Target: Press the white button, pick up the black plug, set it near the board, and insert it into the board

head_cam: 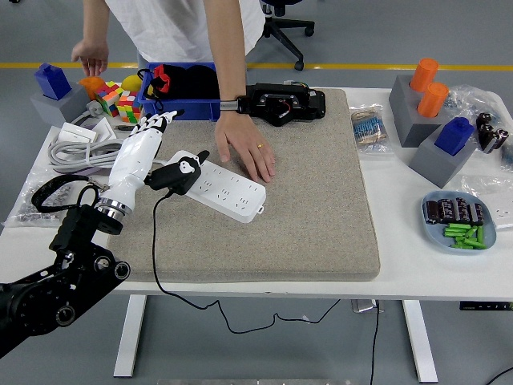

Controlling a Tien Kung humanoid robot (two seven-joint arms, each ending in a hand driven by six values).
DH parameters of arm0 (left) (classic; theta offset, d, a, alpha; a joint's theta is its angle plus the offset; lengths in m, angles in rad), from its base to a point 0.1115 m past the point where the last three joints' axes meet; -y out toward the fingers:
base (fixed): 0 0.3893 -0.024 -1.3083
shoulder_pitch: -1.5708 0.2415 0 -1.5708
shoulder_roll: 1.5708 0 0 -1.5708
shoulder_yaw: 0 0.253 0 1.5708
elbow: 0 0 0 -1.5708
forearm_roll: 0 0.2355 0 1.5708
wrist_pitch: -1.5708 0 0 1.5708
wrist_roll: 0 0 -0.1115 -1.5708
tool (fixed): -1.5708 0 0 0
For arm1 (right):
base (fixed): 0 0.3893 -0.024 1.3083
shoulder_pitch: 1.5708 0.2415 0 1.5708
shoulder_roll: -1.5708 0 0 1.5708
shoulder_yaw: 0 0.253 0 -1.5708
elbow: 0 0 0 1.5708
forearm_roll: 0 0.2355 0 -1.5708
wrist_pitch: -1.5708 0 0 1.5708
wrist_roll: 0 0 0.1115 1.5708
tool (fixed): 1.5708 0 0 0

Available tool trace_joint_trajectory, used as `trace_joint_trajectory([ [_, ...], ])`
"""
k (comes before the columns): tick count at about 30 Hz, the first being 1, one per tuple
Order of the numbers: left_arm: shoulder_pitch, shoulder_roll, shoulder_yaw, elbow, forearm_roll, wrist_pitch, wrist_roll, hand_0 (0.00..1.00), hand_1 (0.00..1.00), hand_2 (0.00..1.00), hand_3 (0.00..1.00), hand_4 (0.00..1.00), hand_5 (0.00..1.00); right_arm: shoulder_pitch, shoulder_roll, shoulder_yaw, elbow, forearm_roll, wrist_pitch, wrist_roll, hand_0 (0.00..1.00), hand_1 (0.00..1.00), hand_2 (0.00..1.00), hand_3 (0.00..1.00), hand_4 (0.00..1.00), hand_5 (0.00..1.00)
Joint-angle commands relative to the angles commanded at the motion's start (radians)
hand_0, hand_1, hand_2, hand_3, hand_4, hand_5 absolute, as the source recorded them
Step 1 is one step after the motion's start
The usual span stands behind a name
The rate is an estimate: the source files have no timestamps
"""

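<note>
The white power strip lies slantwise on the grey mat. My left hand, white with a black thumb, hovers over the strip's left end. Its fingers are spread and point up and away, holding nothing. The thumb lies across the strip's left end and covers most of the black plug. The plug's black cable runs down over the table's front edge. A person's hand rests flat on the mat just behind the strip. My right arm is out of view.
A blue bin and a black device stand at the back. Cubes and a coiled grey cable lie at the left. The person's other hand is behind them. Grey blocks and a dish are at the right.
</note>
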Motion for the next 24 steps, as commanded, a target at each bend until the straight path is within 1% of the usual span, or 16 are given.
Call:
trace_joint_trajectory([
  [2,0.01,-0.007,-0.038,0.007,-0.013,0.006,-0.013,0.998,0.998,0.98,0.936,0.854,0.748,-0.001,0.0,0.001,-0.001,-0.001,0.0,0.0,0.621,0.591,0.58,0.581,0.648,0.363],
  [5,0.028,-0.015,-0.111,0.013,-0.02,0.008,-0.014,0.998,0.998,0.98,0.936,0.854,0.748,-0.002,0.0,0.003,-0.002,-0.002,0.0,-0.001,0.621,0.591,0.58,0.581,0.648,0.363],
  [6,0.032,-0.015,-0.13,0.014,-0.018,0.007,-0.011,0.998,0.998,0.98,0.936,0.854,0.748,-0.002,0.0,0.003,-0.002,-0.003,0.0,-0.001,0.621,0.591,0.58,0.581,0.648,0.363],
  [7,0.037,-0.017,-0.16,0.014,-0.013,0.006,-0.004,0.998,0.998,0.972,0.922,0.849,0.725,-0.001,-0.001,0.004,-0.002,-0.003,0.0,-0.002,0.621,0.591,0.58,0.581,0.648,0.364],
  [12,0.057,-0.021,-0.274,0.012,0.002,-0.008,0.028,0.998,0.998,0.972,0.922,0.849,0.725,0.0,-0.001,0.009,-0.003,-0.005,0.001,-0.004,0.621,0.591,0.58,0.581,0.648,0.364],
  [13,0.06,-0.022,-0.29,0.012,0.005,-0.011,0.032,0.998,0.996,0.96,0.906,0.85,0.704,0.0,-0.001,0.01,-0.003,-0.005,0.001,-0.004,0.622,0.591,0.58,0.58,0.648,0.364],
  [16,0.074,-0.025,-0.337,0.0,0.007,-0.025,0.056,0.998,0.996,0.96,0.906,0.85,0.704,0.002,-0.001,0.013,-0.001,-0.006,0.002,-0.005,0.622,0.591,0.58,0.58,0.648,0.364],
  [18,0.087,-0.025,-0.366,-0.017,0.012,-0.034,0.071,0.998,0.996,0.96,0.906,0.85,0.704,0.003,-0.001,0.014,-0.001,-0.007,0.003,-0.007,0.622,0.591,0.58,0.58,0.648,0.364],
  [19,0.093,-0.025,-0.381,-0.027,0.01,-0.036,0.074,0.998,0.995,0.951,0.891,0.85,0.705,0.003,-0.002,0.014,-0.001,-0.008,0.004,-0.009,0.622,0.593,0.58,0.58,0.648,0.365],
  [24,0.114,-0.028,-0.447,-0.058,0.015,-0.048,0.09,0.998,0.995,0.951,0.891,0.85,0.705,0.004,-0.002,0.018,-0.002,-0.011,0.007,-0.015,0.622,0.593,0.58,0.58,0.648,0.365],
])
